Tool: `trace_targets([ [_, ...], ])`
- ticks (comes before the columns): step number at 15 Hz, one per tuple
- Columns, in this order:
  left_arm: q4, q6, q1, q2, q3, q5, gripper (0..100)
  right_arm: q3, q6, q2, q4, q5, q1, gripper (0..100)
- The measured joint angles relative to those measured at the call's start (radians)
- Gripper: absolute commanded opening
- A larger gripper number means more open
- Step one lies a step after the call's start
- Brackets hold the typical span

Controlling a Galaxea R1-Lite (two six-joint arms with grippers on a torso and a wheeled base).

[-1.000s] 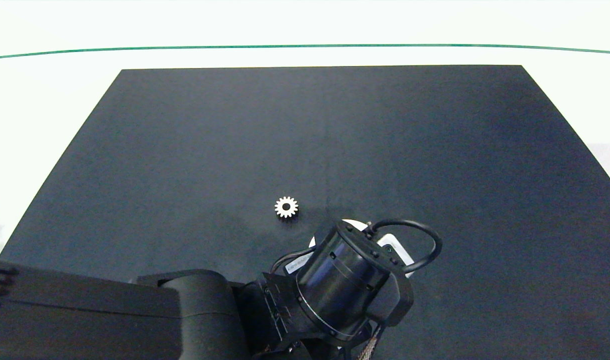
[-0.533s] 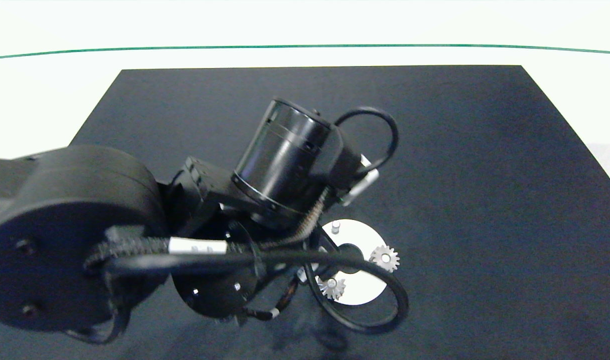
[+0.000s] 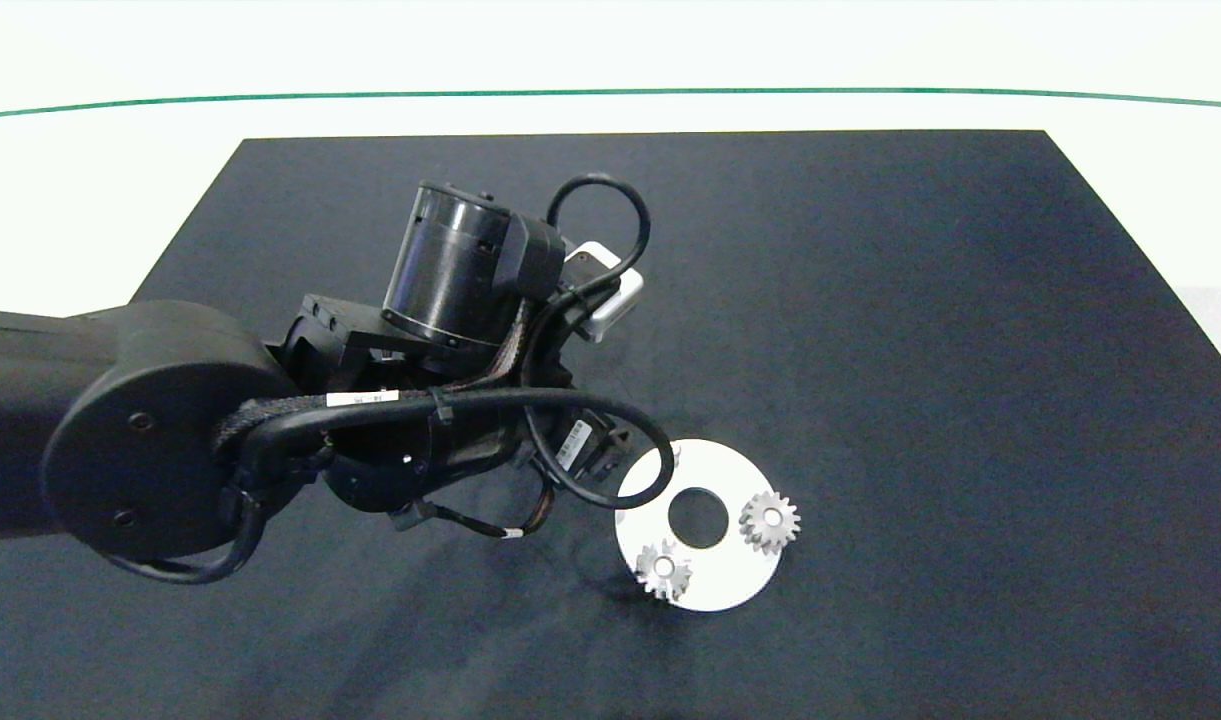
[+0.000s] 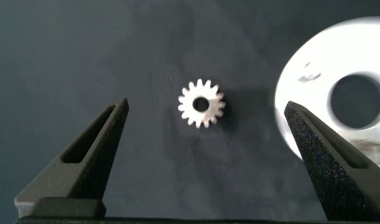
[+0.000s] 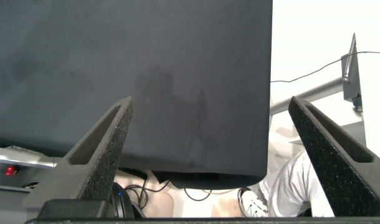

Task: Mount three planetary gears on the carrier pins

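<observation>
The white carrier disc lies on the black mat near the front centre. Two planetary gears sit on it, one on each side of its central hole. A third gear lies flat on the mat beside the disc. My left gripper hangs open above it, one finger on either side and neither touching. In the head view my left arm hides this gear. One bare carrier pin shows blurred on the disc. My right gripper is open and empty, outside the head view.
The black mat covers most of the white table. A green line runs along the far side. The right wrist view shows the mat's edge, cables and a person's shoe below it.
My left arm has swung from over the disc at the front to the back left. The disc with two gears is uncovered, and the loose gear is now under the arm.
</observation>
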Motion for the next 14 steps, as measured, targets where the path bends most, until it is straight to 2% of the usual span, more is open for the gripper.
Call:
trace_targets([
  [2, -0.016, 0.0, 0.016, 0.016, 0.019, -0.007, 100, 0.0, -0.005, 0.0, 0.0, 0.0, -0.001, 100],
  [5, -0.036, 0.001, 0.031, 0.035, 0.029, -0.034, 100, 0.0, -0.008, 0.0, 0.0, 0.0, -0.002, 100],
  [7, -0.05, 0.001, 0.04, 0.047, 0.039, -0.04, 100, 0.0, -0.01, 0.0, 0.0, 0.0, -0.002, 100],
  [9, -0.118, 0.001, 0.046, 0.061, 0.058, -0.054, 100, 0.0, -0.01, 0.0, 0.0, 0.0, -0.002, 100],
  [14, -0.146, 0.006, 0.05, 0.092, 0.071, -0.061, 100, 0.0, -0.01, -0.001, 0.0, 0.0, -0.001, 100],
])
